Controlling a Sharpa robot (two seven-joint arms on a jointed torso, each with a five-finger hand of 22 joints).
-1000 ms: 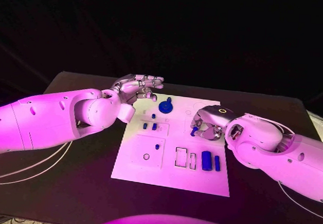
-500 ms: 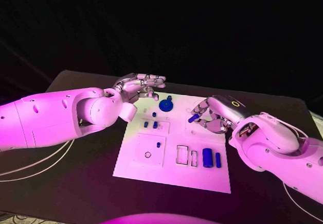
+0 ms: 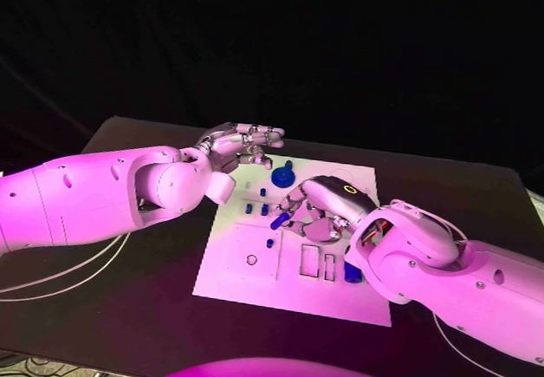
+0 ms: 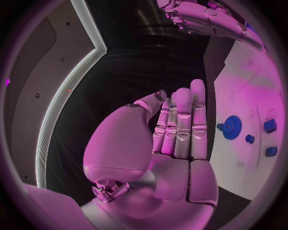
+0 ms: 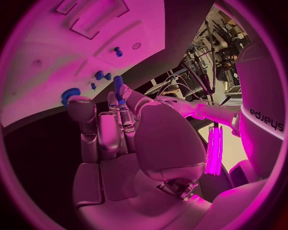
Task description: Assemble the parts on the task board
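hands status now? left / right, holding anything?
Left hand: open, holds nothing, fingers straight, beside the task board.
Right hand: holds a small blue part in its fingertips, above the board.

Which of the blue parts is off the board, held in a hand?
The slim blue peg pinched in the right hand above the task board; the blue gear and other pieces sit on it.

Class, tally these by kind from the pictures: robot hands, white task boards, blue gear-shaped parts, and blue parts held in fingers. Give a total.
hands: 2 (left hand, right hand)
task board: 1
blue gear: 1
blue peg held in the right hand's fingers: 1
Total: 5
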